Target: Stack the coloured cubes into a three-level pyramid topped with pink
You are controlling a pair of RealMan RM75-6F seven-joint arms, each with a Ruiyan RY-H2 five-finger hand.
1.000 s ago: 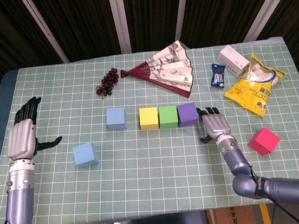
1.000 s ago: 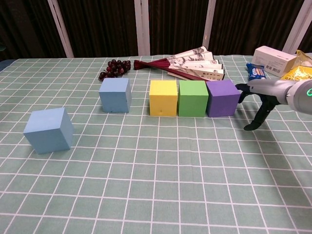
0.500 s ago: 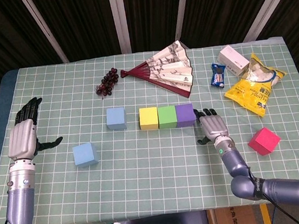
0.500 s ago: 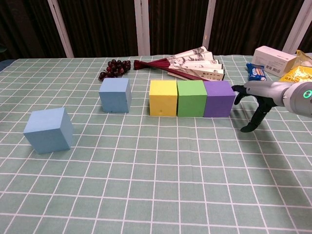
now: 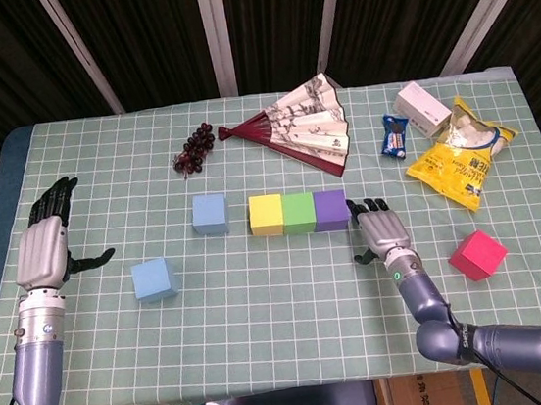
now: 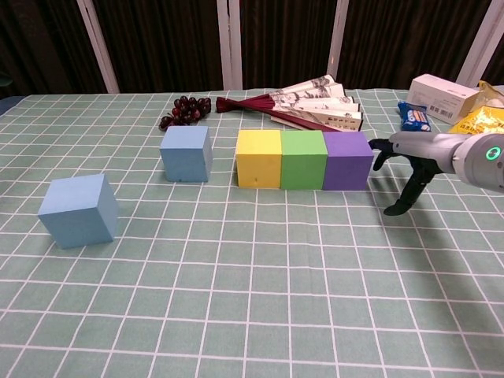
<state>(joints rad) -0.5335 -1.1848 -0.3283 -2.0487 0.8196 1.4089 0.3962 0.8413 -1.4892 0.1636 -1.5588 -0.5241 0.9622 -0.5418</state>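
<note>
A yellow cube (image 5: pixel 267 215) (image 6: pixel 259 158), a green cube (image 5: pixel 299 213) (image 6: pixel 303 160) and a purple cube (image 5: pixel 331 210) (image 6: pixel 347 161) stand side by side in one touching row at mid-table. My right hand (image 5: pixel 384 230) (image 6: pixel 410 161) is open, fingers spread, its fingertips against the purple cube's right side. One light blue cube (image 5: pixel 210 214) (image 6: pixel 186 153) stands left of the row, another (image 5: pixel 154 279) (image 6: pixel 79 210) nearer the front left. The pink cube (image 5: pixel 477 255) lies at the right, in the head view only. My left hand (image 5: pixel 44 249) hovers open at the far left.
A bunch of dark grapes (image 5: pixel 194 149) (image 6: pixel 183 111) and a folded-out fan (image 5: pixel 298 124) (image 6: pixel 307 106) lie behind the cubes. At the back right are a white box (image 5: pixel 423 108) (image 6: pixel 443 97), a blue snack packet (image 5: pixel 396 136) and a yellow crisp bag (image 5: pixel 460 154).
My right hand has pushed leftward, sliding the purple cube against the green and the whole row a little left, closing the gaps. The left arm has barely moved.
</note>
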